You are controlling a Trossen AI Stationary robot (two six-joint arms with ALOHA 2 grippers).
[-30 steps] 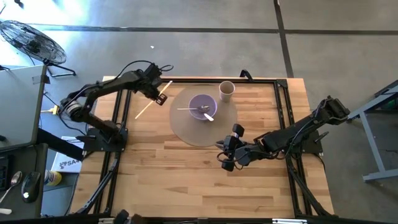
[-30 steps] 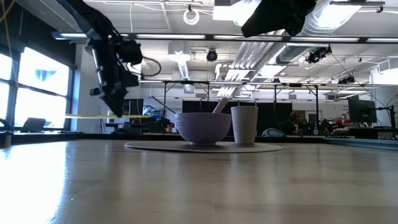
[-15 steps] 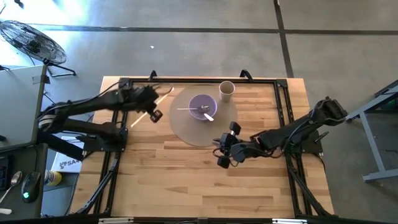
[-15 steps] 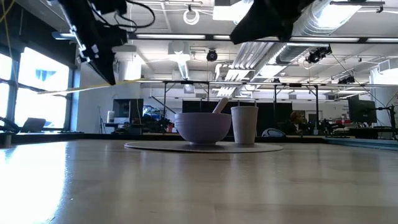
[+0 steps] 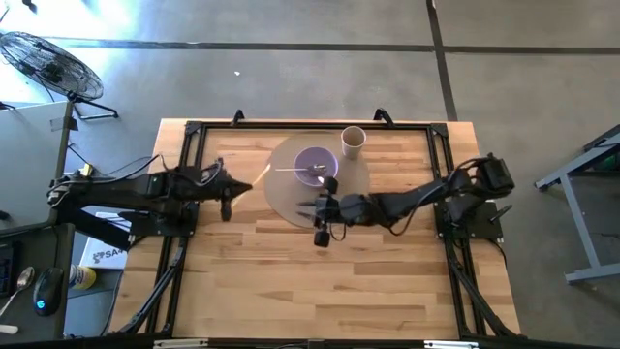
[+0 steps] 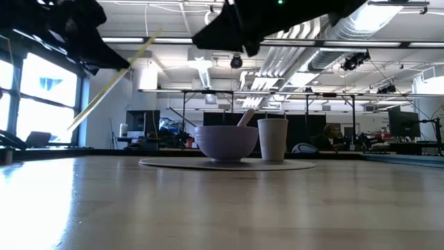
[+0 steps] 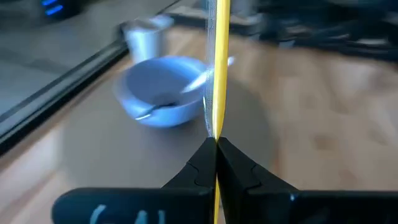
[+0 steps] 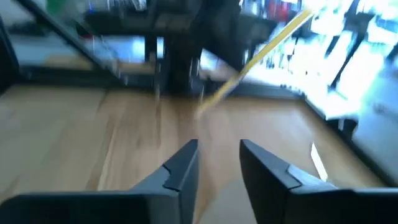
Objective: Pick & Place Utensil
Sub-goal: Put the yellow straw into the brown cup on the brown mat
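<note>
A thin yellow stick (image 7: pixel 217 74) is in my left gripper (image 7: pixel 216 142), which is shut on it over the table's left half (image 5: pixel 229 190), left of the round grey mat (image 5: pixel 286 199). In the low view the stick (image 6: pixel 114 80) slants upward, clear of the table. On the mat stand a purple bowl (image 5: pixel 316 165) with a spoon and another utensil in it, and a paper cup (image 5: pixel 353 141). My right gripper (image 5: pixel 316 223) is open above the mat's near edge, and its wrist view (image 8: pixel 217 163) looks toward the stick (image 8: pixel 261 46). My left gripper pinches the yellow stick (image 7: pixel 216 134) between its two fingertips. The stick runs across the fingertips and reaches far out past them toward the bowl (image 7: pixel 165 99). It is lifted clear of the table and tilted in the low view.
A black frame (image 5: pixel 310 124) runs around the table's far edge and sides. The near half of the wooden table (image 5: pixel 310 281) is bare. A fan (image 5: pixel 48 63) stands on the floor beyond the far left corner.
My left gripper has moved from near the table's far edge toward the near edge, carrying the stick, which has turned from level to slanting in the low view. My right gripper has moved left to the mat's near edge.
</note>
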